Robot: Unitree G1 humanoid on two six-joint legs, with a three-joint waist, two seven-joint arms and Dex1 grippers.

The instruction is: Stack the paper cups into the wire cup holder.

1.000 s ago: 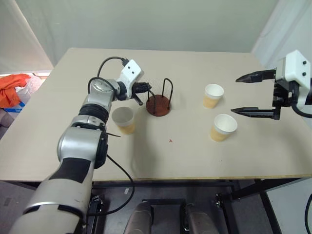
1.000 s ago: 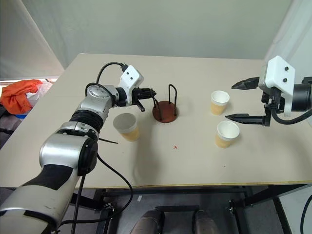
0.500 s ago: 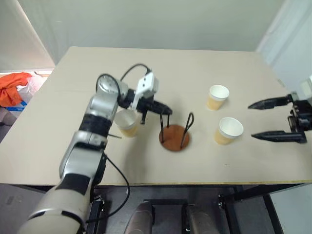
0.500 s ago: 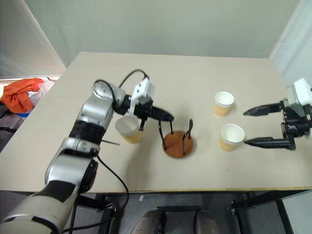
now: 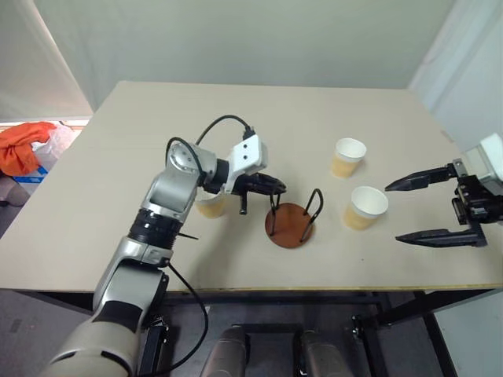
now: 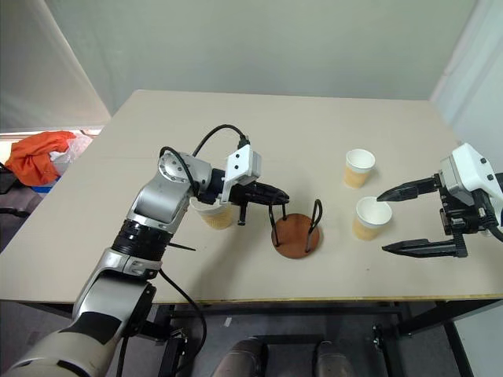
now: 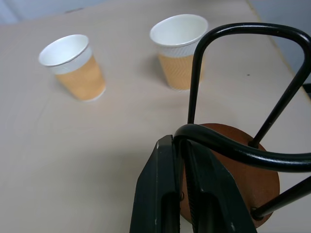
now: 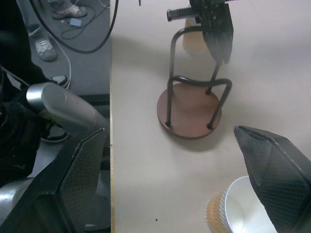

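The wire cup holder point(image 5: 289, 225) has a reddish-brown disc base and two black wire loops, and stands near the table's front middle. My left gripper point(image 5: 277, 185) is shut on the top of the loop nearer to it; the left wrist view shows the wire point(image 7: 228, 145) at the tips of the closed fingers point(image 7: 163, 194). One paper cup point(image 5: 209, 206) stands partly hidden behind my left wrist. Two more paper cups stand upright to the right, one further back point(image 5: 348, 157) and one nearer point(image 5: 365, 207). My right gripper point(image 5: 394, 213) is open, empty, just right of the nearer cup.
The tan table point(image 5: 157, 118) ends close in front of the holder, at its front edge point(image 5: 259, 287). An orange cloth point(image 5: 22, 147) lies off the table to the far left. A black cable point(image 5: 220, 126) loops above my left wrist.
My left gripper has dragged the holder away from the table's middle toward the front edge and to the right. My right gripper has drawn back and sunk a little. The camera has shifted.
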